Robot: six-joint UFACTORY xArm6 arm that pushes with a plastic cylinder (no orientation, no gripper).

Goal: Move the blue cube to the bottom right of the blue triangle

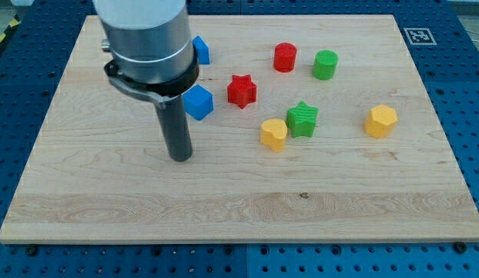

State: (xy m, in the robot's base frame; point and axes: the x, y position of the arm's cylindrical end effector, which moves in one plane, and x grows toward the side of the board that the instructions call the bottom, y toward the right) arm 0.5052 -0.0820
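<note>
One blue cube (198,102) above-right of my tip (181,157).

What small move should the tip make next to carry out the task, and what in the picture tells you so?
Probably a slight move toward the cube's left side. The blue cube still lies straight below the blue triangle, which the arm partly hides. My tip rests below and just left of the cube, apart from it. I would ease the tip toward the view's top left, so it can then push the cube right.
</note>
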